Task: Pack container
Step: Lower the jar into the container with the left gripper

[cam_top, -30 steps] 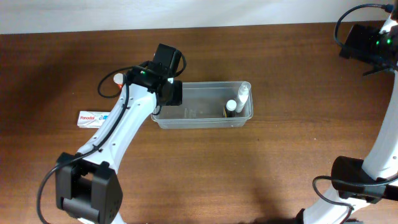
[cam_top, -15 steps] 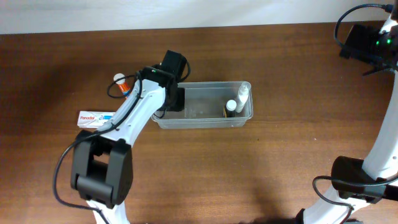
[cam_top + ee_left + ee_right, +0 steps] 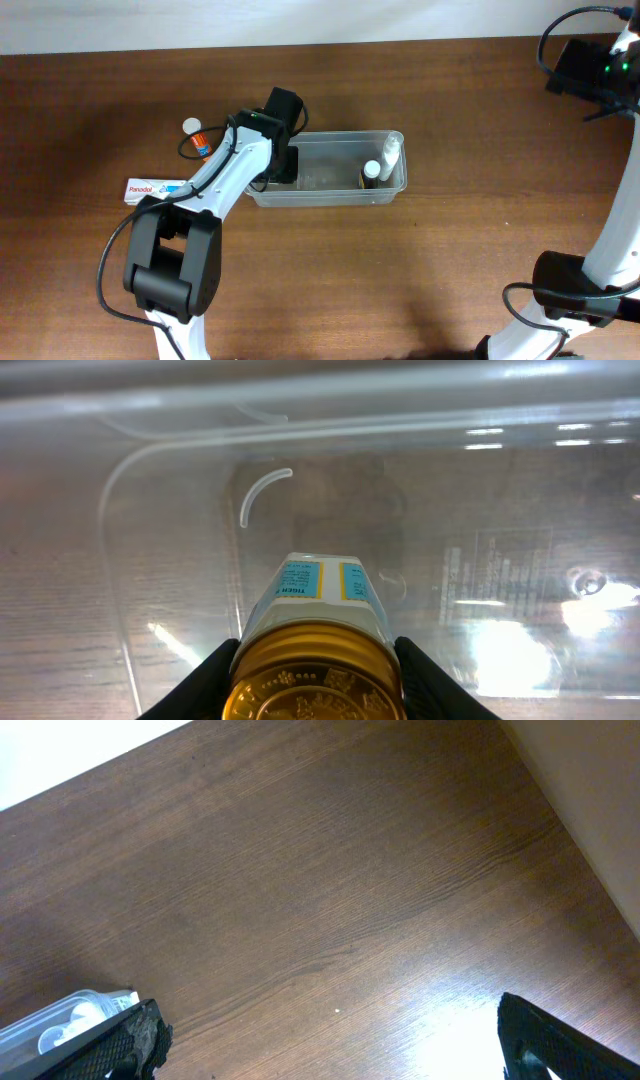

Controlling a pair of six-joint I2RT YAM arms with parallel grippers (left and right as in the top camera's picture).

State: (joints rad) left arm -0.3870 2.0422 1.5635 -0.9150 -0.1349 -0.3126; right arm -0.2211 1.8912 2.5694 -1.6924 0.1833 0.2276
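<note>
Compared with a second ago, the left gripper [image 3: 315, 652] is being seen lower and deeper inside the left end of the clear, rounded-corner plastic container [image 3: 325, 198], which is resting mid-table. A small labelled jar with an embossed gold lid [image 3: 315, 680] is being pinched between its black fingers [image 3: 205, 685]. The right gripper [image 3: 328, 1010] is being held spread wide above the dark, wood-grain table [image 3: 450, 270]. A pale wall [image 3: 300, 20] is being shown behind.
</note>
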